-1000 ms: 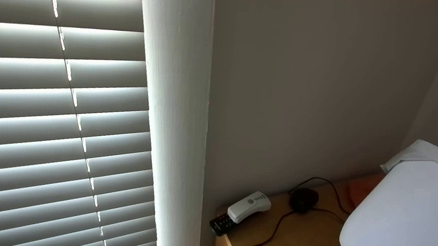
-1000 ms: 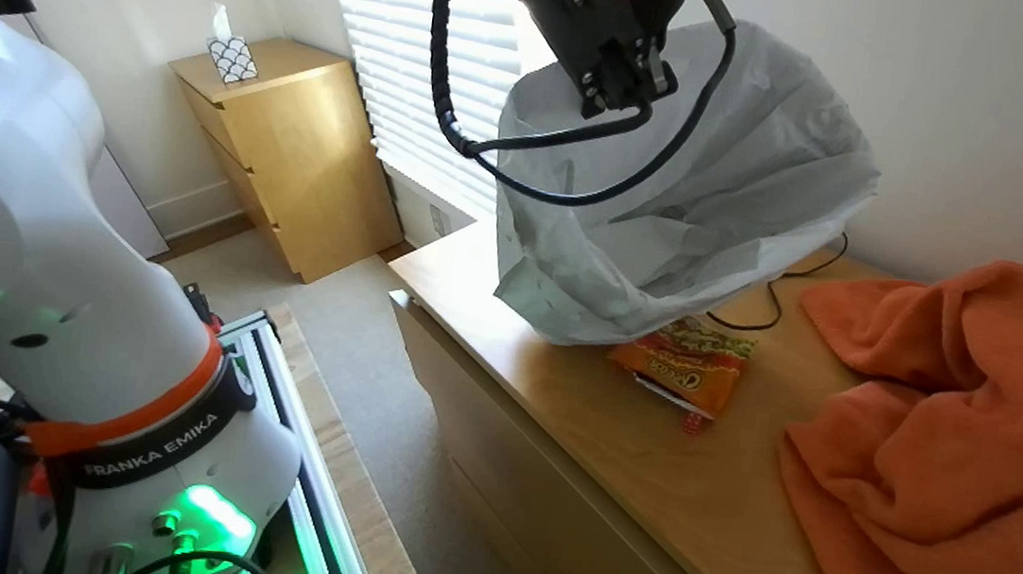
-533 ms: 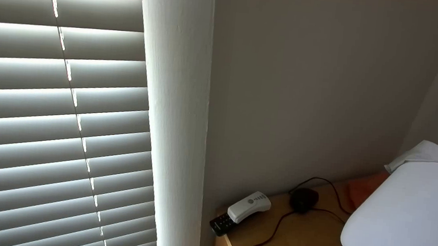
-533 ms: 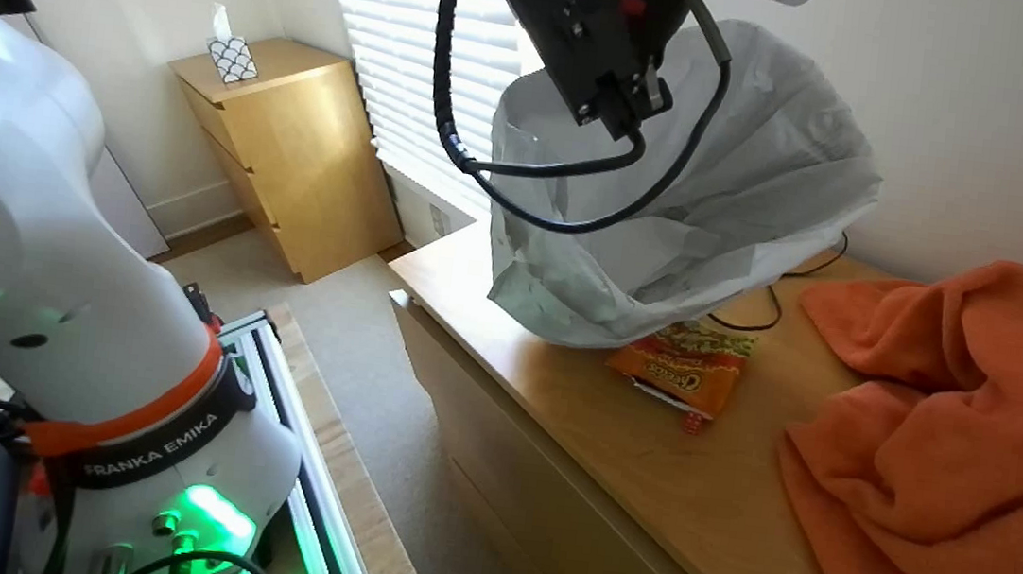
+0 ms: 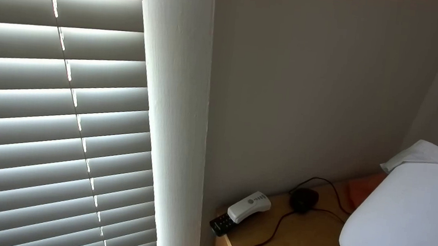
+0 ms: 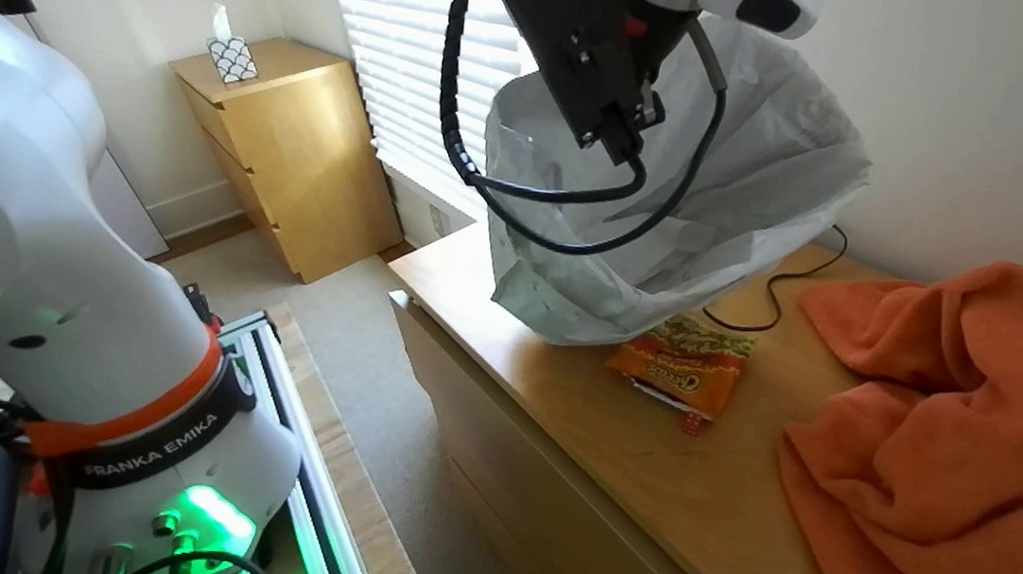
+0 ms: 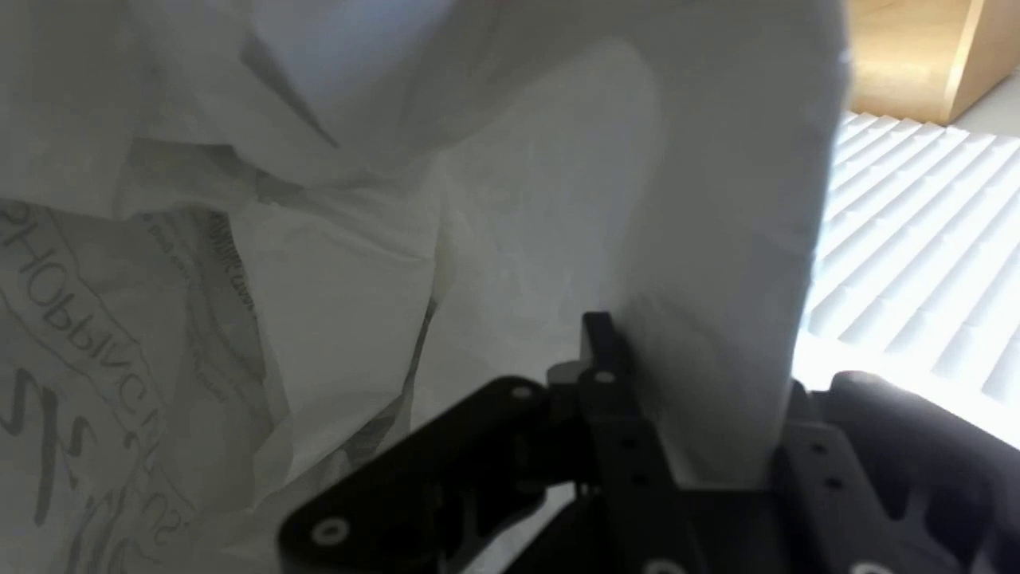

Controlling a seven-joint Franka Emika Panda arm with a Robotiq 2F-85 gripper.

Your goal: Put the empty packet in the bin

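The empty packet is an orange Cheetos bag lying on the wooden table, partly covered by the lower rim of the bin. The bin is tilted, with its whitish liner opening toward the camera; its white side shows in an exterior view. My gripper straddles the bin's lined wall, one finger inside and the other outside, and appears closed onto it. The gripper body is before the opening, with its fingertips hidden there. The packet is out of the wrist view and apart from the gripper.
An orange cloth is bunched on the table's right. A cable lies behind the packet. A white remote on a black one and a black round device lie by the wall. Blinds stand behind.
The gripper and its cables have moved down and slightly right in an exterior view. The bin's rim has shifted slightly left there. The packet stays in place.
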